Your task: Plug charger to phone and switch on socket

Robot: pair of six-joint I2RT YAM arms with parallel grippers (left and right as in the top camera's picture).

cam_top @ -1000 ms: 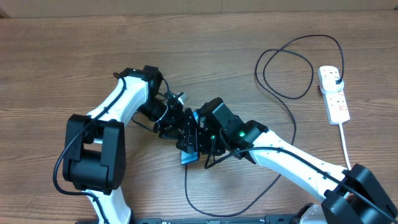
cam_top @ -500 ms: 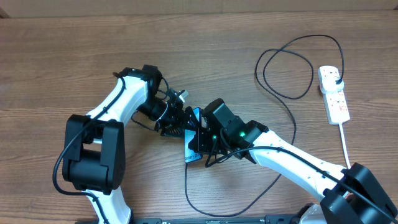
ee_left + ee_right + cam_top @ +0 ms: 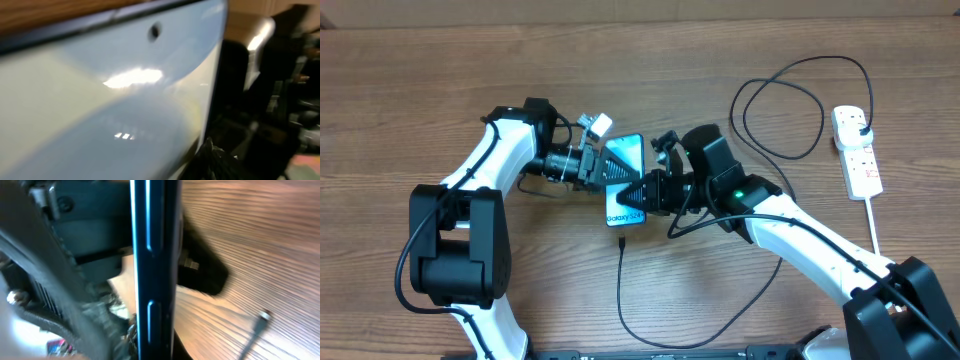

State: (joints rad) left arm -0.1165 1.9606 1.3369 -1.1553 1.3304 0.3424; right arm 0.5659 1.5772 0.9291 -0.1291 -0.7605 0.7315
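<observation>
**Step in hand: steady the phone for cable insertion**

1. Left gripper (image 3: 592, 168): it sits at the left edge of the phone (image 3: 625, 185). Its wrist camera shows mostly the lit screen at very close range, so I cannot tell whether the fingers pinch the phone or only stand beside it. I confirm this before relying on that side.

2. Phone: it is in the air above the middle of the table (image 3: 420, 80), between the two grippers, with the "Galaxy" short edge towards the arm bases. I judge that this edge carries the port, so I keep it unobstructed.

3. Right gripper (image 3: 650, 190): its fingers are pressed together on the right edge of the phone, which runs edge-on through the middle of its wrist view. I keep this pinch clear of the side buttons.

4. Charger (image 3: 621, 290): the connector tip (image 3: 621, 243) lies on the table just below the Galaxy edge, apart from it. For a clean insertion, one gripper must hold the phone alone while the other takes the cable close behind the tip and drives it straight in.

**Receptacles**

There is no box, tray or bin in view. At the far right, the socket (image 3: 857, 150) has the white plug (image 3: 861, 127) seated in its far-end outlet. I cannot read the position of the red-marked switches (image 3: 866, 172).
</observation>
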